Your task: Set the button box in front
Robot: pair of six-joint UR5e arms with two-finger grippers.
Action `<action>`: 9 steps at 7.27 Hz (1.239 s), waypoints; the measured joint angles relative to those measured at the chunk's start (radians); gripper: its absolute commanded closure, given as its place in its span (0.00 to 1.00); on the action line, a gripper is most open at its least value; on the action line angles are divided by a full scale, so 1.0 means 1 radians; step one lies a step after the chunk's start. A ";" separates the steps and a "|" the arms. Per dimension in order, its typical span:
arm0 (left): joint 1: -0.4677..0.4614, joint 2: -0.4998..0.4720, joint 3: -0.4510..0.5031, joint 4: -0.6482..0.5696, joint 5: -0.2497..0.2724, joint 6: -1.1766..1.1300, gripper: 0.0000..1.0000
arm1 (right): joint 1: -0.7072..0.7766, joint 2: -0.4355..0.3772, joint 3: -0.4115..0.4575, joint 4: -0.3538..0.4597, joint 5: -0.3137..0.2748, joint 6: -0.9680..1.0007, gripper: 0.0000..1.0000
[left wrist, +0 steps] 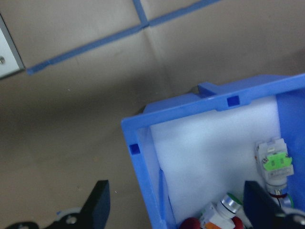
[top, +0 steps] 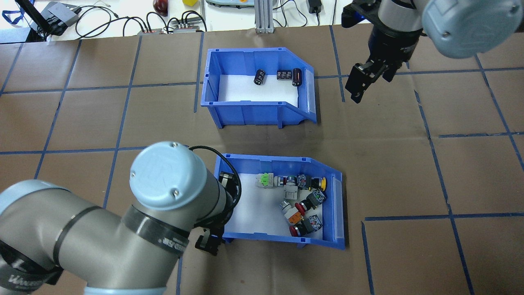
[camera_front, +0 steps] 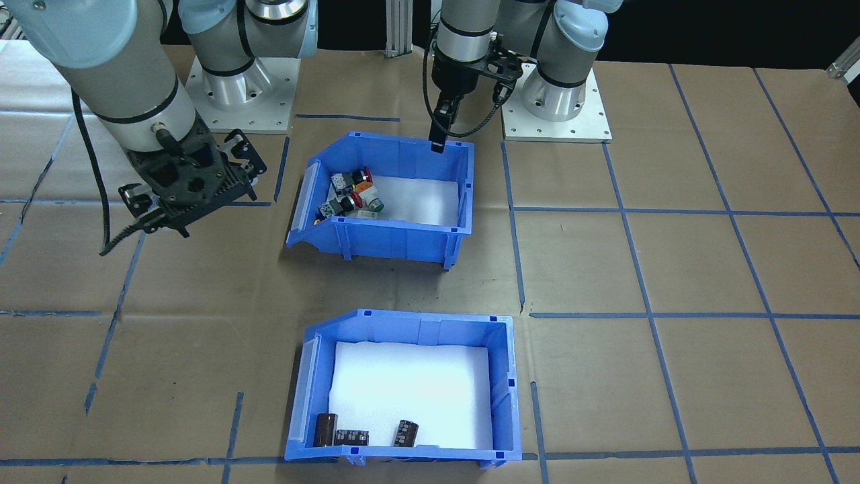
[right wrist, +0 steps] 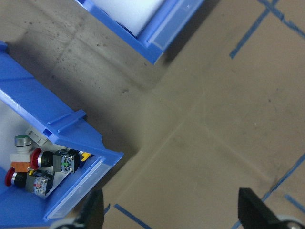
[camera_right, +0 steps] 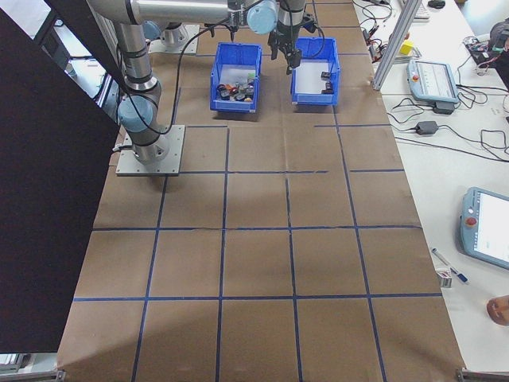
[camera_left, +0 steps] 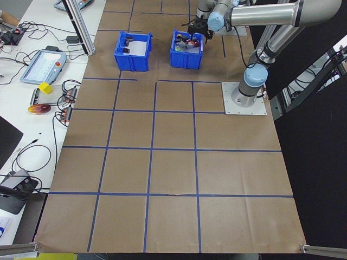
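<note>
The button box [camera_front: 403,234] is a blue bin with a white foam floor, and coloured push buttons [top: 301,200] are piled toward its sloped lip. It stands on the robot's side of the table. My left gripper [camera_front: 438,141] hangs over the box's back wall, at the end away from the lip. In the left wrist view the gripper [left wrist: 176,205] is open, with one finger outside the wall [left wrist: 143,171] and the other over the foam. My right gripper [top: 356,92] is open and hovers above the paper beyond the boxes' lips, holding nothing.
A matching blue bin [top: 254,112] with dark capacitors [top: 259,77] stands on the far side of the button box, toward the operators' edge. The arm bases [camera_front: 556,111] sit behind the button box. Cables and devices [top: 61,14] lie past the table's far edge.
</note>
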 measured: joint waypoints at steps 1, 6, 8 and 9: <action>-0.037 -0.014 -0.031 0.073 -0.002 -0.092 0.03 | 0.036 0.067 -0.073 -0.008 0.006 -0.086 0.00; -0.138 -0.184 -0.054 0.267 0.002 -0.282 0.18 | 0.273 0.347 -0.351 -0.019 0.015 -0.320 0.00; -0.148 -0.207 -0.057 0.277 0.001 -0.285 0.66 | 0.330 0.397 -0.368 -0.043 0.014 -0.370 0.00; -0.148 -0.210 -0.059 0.274 0.001 -0.286 0.95 | 0.348 0.417 -0.368 -0.057 0.014 -0.380 0.00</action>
